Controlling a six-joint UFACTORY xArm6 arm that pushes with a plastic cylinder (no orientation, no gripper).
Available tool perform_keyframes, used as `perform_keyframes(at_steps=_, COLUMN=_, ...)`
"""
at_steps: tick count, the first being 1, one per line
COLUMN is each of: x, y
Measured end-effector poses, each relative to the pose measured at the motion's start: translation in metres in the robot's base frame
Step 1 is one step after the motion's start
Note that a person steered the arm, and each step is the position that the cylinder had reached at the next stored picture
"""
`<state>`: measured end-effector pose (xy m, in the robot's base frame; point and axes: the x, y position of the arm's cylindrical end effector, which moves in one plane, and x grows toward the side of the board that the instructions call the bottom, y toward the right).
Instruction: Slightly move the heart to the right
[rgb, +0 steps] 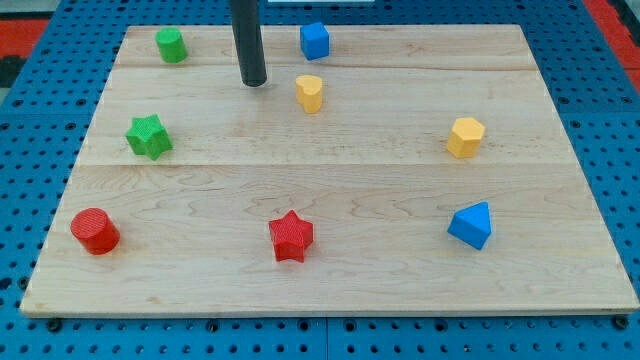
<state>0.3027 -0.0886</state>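
Heart-shaped yellow block (310, 93) sits on the far part of the wooden surface (330, 200), a little left of centre, lying flat and free of everything around it. My tip (253, 82) rests on the surface just to its left, close by but apart from it, with a strip of bare wood between them. The arm has no hand at all, only the dark rod, so nothing is being grasped.

Beyond the heart and slightly right stands a blue cube (315, 41), near the far edge. At the far left corner is a green cylinder (171, 45), and nearer along the left side a green star (149, 136). A red cylinder (95, 231) occupies the near left corner. A red star (291, 236) lies near the front, about centre. On the right, a yellow hexagonal block (466, 137) sits well apart from the heart, with a blue wedge-like block (471, 224) nearer than it.
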Motion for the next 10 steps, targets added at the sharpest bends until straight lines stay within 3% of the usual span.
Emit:
perform_keyframes(at_steps=9, x=-0.011, y=-0.027)
perform_keyframes(at_steps=10, x=0.021, y=-0.035)
